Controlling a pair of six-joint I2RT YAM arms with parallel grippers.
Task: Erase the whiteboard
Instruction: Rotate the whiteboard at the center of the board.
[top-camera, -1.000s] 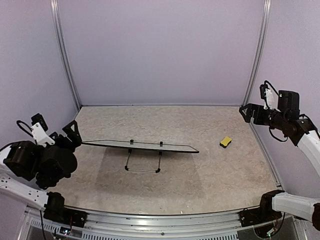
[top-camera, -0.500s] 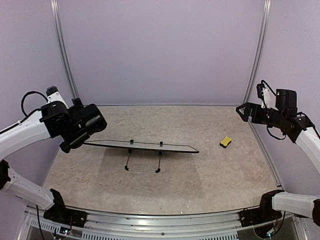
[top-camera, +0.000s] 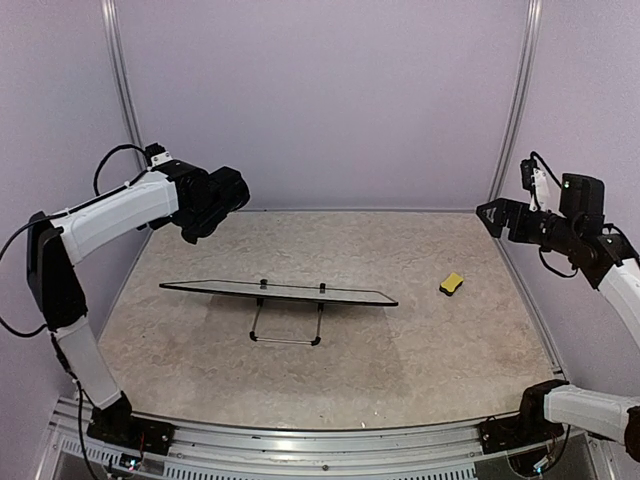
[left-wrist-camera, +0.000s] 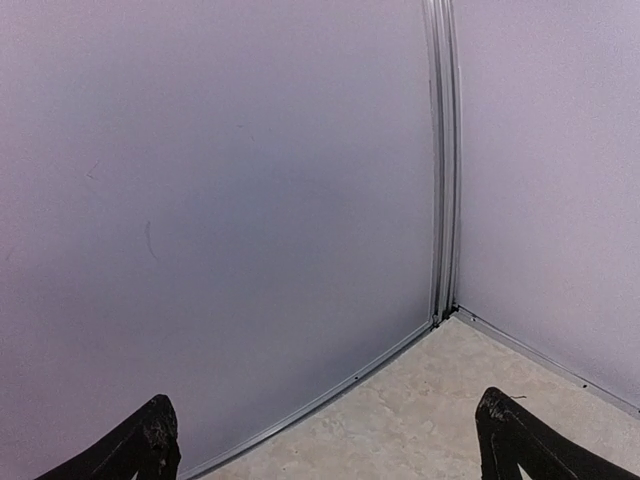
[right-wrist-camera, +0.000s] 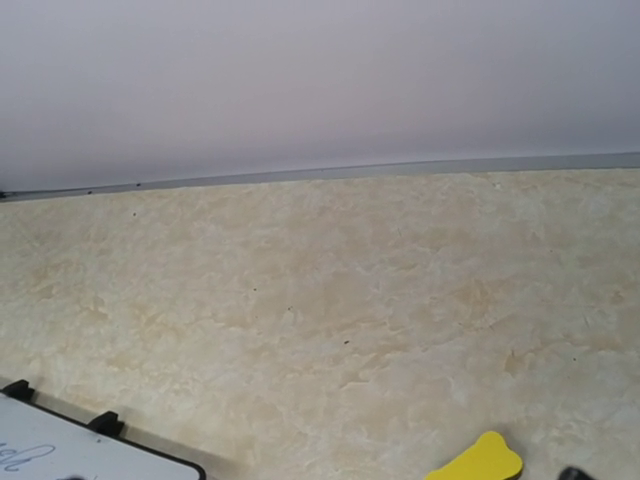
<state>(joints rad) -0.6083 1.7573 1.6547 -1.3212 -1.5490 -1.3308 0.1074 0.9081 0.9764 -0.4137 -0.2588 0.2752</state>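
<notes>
Whiteboard sits mid-table in the top view, propped low on its wire stand, with a yellow sponge well to its right. The left gripper and right gripper hang raised at opposite sides. The left wrist view shows jaws spread wide, empty, facing a wall corner. The right wrist view shows a whiteboard corner and the sponge at its bottom edge; those jaws are also apart, holding nothing.

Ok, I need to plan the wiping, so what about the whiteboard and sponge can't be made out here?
Marks on the whiteboard: the top view sees it almost edge-on, so its face is hidden.
Right wrist view: only one corner with a scrap of writing shows; the bottom edge cuts the rest.
The yellow sponge: tiny in the top view, cut by the bottom edge in the right wrist view.
</notes>
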